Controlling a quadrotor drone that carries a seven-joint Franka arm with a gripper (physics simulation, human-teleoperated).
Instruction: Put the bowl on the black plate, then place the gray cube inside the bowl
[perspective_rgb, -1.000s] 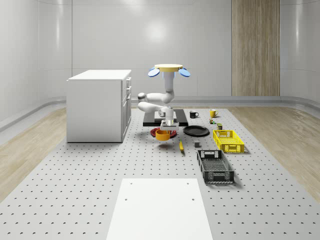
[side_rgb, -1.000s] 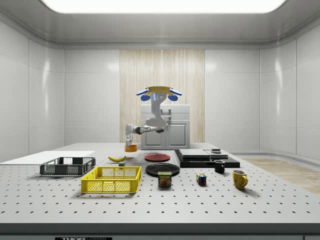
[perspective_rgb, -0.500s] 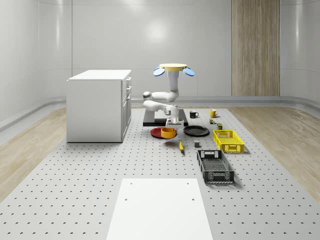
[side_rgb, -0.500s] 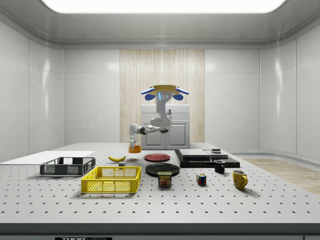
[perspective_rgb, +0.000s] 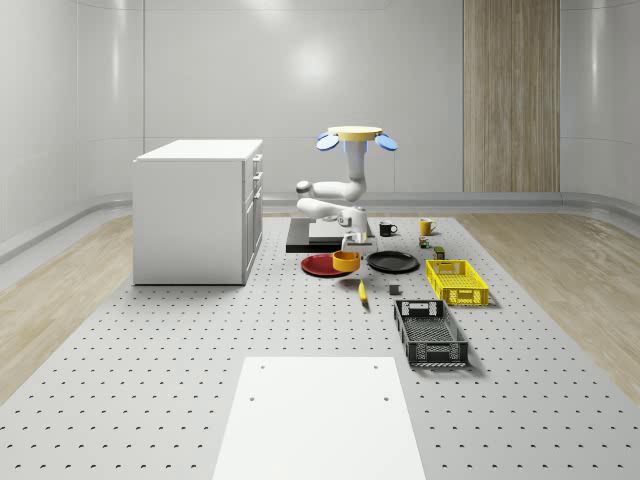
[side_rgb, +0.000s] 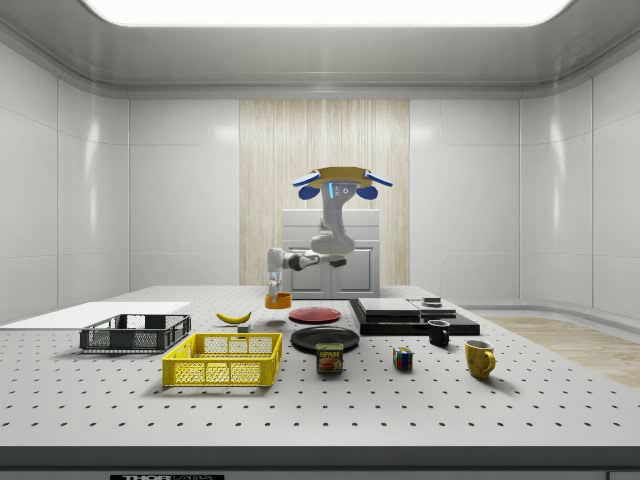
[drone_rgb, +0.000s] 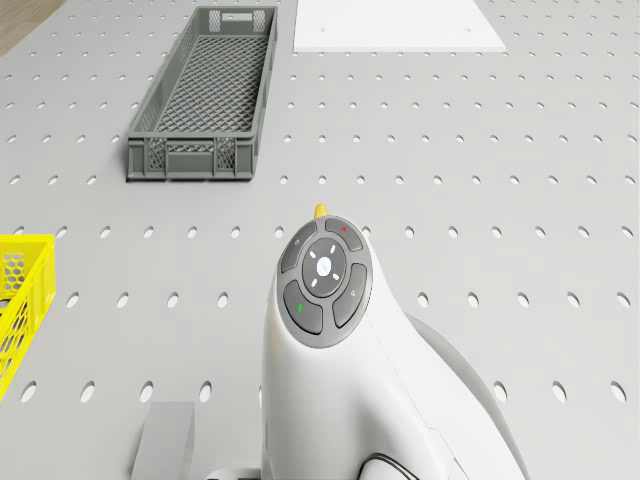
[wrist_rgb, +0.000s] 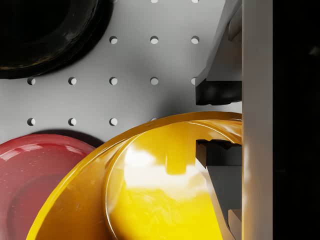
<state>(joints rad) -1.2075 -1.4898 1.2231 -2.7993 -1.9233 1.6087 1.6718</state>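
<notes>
Bowl (perspective_rgb: 346, 261) was held clenched at its rim by the end effector (perspective_rgb: 349, 244), carried clear above the desk (perspective_rgb: 200, 340). Red plate (perspective_rgb: 322, 265) was seen just below and beside the end effector, black plate (perspective_rgb: 392, 262) near on the other side. Drone (perspective_rgb: 356, 136) was hovering above, over the desk by the plates.

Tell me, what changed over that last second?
The drone and gripper, shut on the bowl, carried it toward the whole-scene view's right, nearer the black plate. The red plate, banana and crates stayed put.
</notes>
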